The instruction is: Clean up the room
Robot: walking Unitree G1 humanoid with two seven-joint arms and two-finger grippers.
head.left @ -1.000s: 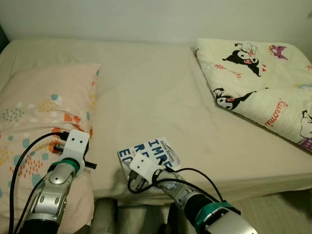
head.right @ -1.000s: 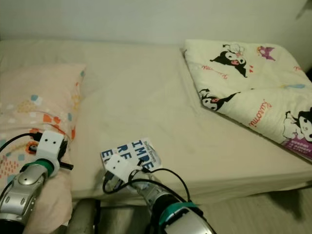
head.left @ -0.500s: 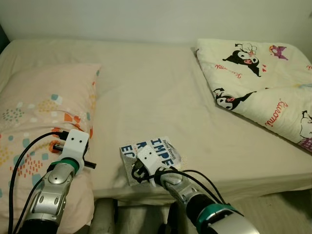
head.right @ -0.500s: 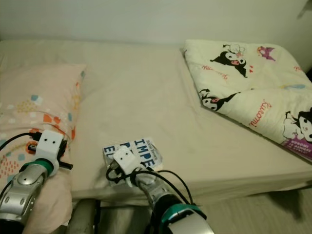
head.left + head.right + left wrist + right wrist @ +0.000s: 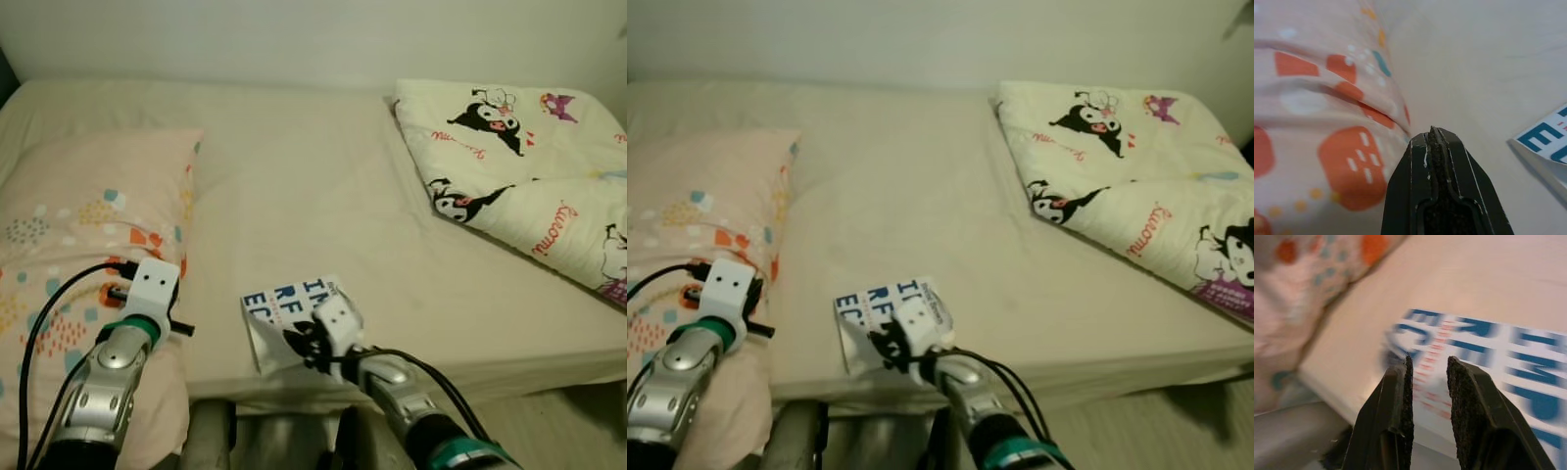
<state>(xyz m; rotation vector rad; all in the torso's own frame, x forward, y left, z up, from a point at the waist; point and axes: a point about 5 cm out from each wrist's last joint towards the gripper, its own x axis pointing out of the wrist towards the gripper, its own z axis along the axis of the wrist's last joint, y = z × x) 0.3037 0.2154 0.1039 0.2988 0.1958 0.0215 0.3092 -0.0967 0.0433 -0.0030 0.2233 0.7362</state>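
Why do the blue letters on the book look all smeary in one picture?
In the right wrist view the book sits very close to the camera and is blurred, so its letters smear behind the right hand. In the left eye view the same letters read sharper. In the left wrist view the pillow is fairly clear.

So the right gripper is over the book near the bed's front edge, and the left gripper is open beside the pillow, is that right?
Not quite. The left gripper has its fingers pressed shut, as the left wrist view shows. The rest holds: it sits beside the pillow, and the right gripper is over the book near the front edge of the bed.
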